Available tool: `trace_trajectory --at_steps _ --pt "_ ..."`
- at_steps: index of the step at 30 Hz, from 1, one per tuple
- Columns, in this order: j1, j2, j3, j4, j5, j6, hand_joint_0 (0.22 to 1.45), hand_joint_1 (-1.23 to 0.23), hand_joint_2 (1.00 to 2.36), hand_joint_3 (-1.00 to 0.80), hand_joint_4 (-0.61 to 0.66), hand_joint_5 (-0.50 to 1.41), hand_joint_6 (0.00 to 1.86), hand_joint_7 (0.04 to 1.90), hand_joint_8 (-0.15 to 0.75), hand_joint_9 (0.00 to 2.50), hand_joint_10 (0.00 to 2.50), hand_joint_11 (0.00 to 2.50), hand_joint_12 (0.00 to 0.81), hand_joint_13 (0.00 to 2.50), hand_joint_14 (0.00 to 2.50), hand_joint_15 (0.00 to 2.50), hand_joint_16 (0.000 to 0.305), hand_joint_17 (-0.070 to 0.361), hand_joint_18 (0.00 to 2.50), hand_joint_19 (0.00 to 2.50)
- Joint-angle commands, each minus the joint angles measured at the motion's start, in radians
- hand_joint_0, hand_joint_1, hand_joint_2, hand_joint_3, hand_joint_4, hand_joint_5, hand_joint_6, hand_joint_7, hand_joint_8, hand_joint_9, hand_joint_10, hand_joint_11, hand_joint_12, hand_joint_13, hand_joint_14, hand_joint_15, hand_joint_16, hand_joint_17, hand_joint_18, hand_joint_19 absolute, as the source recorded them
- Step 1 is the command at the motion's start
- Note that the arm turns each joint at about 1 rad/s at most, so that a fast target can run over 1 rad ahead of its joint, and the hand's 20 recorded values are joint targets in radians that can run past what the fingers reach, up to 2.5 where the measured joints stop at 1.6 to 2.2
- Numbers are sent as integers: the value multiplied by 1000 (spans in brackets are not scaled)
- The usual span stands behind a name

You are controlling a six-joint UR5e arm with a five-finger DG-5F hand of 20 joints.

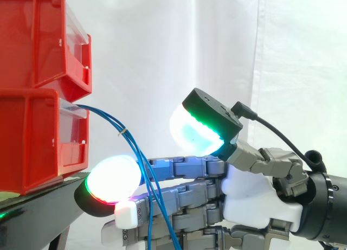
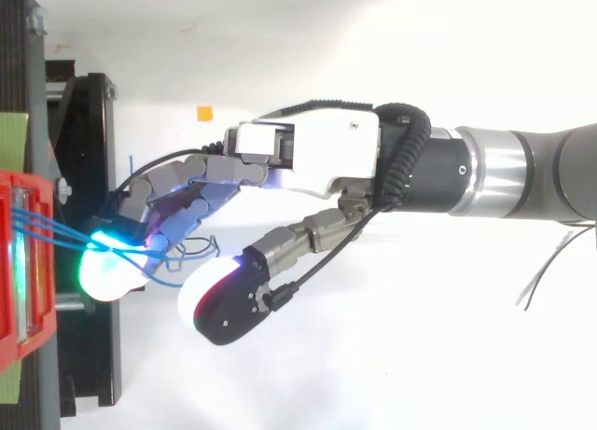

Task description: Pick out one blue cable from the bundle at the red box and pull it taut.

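A bundle of thin blue cables (image 1: 133,147) comes out of the lower red bin (image 1: 32,141) and hangs down across the fingers of my hand (image 1: 255,201). A small tie (image 1: 124,132) binds the cables near the top. My fingers reach out nearly straight towards the bin, and one glowing fingertip (image 1: 111,179) sits just below the bin's front. The thumb pad (image 1: 192,130) stands raised above the fingers, well apart from them. From above, the blue cables (image 2: 56,229) run from the red box (image 2: 14,262) to the fingertips (image 2: 112,262) and loop beside them. Nothing is pinched.
A second red bin (image 1: 38,38) is stacked on the lower one. Both rest on a black stand (image 1: 38,212) before the white curtain. An orange mark (image 2: 203,113) lies on the white surface, and thin dark wires (image 2: 550,271) trail at the right.
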State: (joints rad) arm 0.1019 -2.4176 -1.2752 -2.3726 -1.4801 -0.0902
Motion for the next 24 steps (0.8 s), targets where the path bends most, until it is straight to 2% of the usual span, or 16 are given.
trace_trajectory --at_steps 1,11,24 --pt "1 0 0 1 -5 3 575 -563 1007 -420 193 -148 503 862 232 732 11 304 320 520 12 287 44 99 301 491" --pt "-5 0 7 1 -9 10 575 -549 1008 -418 185 -127 503 927 240 784 12 316 321 542 12 289 44 99 322 500" --pt "-13 -2 10 -8 -6 3 563 -539 1006 -444 203 -138 503 860 238 778 12 312 326 549 12 299 44 100 329 509"
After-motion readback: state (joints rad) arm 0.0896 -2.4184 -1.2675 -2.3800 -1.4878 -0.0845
